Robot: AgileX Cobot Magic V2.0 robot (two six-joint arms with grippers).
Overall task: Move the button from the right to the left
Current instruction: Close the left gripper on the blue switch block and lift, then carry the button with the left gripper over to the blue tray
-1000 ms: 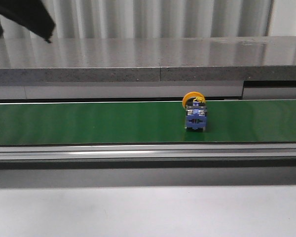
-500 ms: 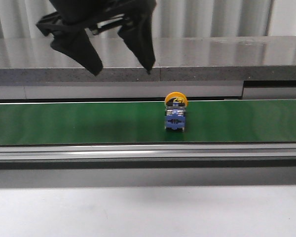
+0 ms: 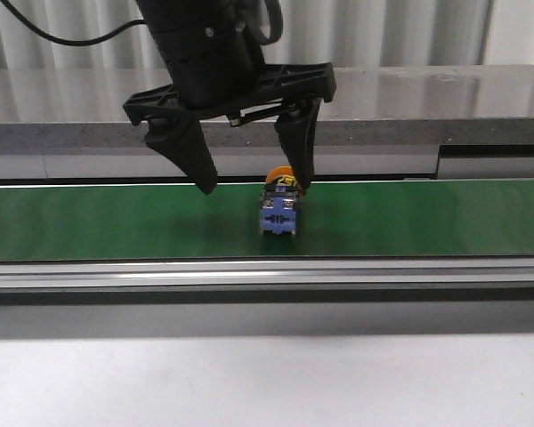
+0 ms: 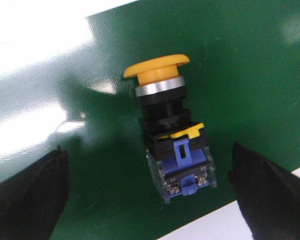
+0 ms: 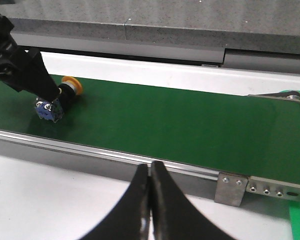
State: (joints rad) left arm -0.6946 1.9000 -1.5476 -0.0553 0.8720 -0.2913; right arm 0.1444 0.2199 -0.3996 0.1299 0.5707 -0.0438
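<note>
The left gripper (image 3: 254, 189) hangs over the green belt (image 3: 116, 222) with its jaws spread wide, holding nothing. One finger (image 3: 295, 147) stands right at the yellow cap of the button (image 3: 279, 213); from the front it overlaps the cap's edge, and whether it touches cannot be told. The other finger (image 3: 189, 151) is well to the left, with bare belt between it and the button. In the left wrist view the button (image 4: 172, 145) lies on its side between the two dark fingertips (image 4: 27, 200), clear green on both flanks.

The right gripper (image 5: 150, 200) is pressed closed, fingers together, above the pale bench (image 5: 50, 200) on the near side of the belt's metal rail (image 5: 115, 155), well apart from the button (image 5: 55, 102).

The belt runs out of the front view at both ends; beyond it a grey ledge (image 3: 409, 107) rises. The left arm's upper part is cut off at the top of the front view.

The button has a round yellow-orange mushroom cap, a silver ring below it, a black collar, a yellow tab, then a blue block with small screws. Its far side is hidden.
</note>
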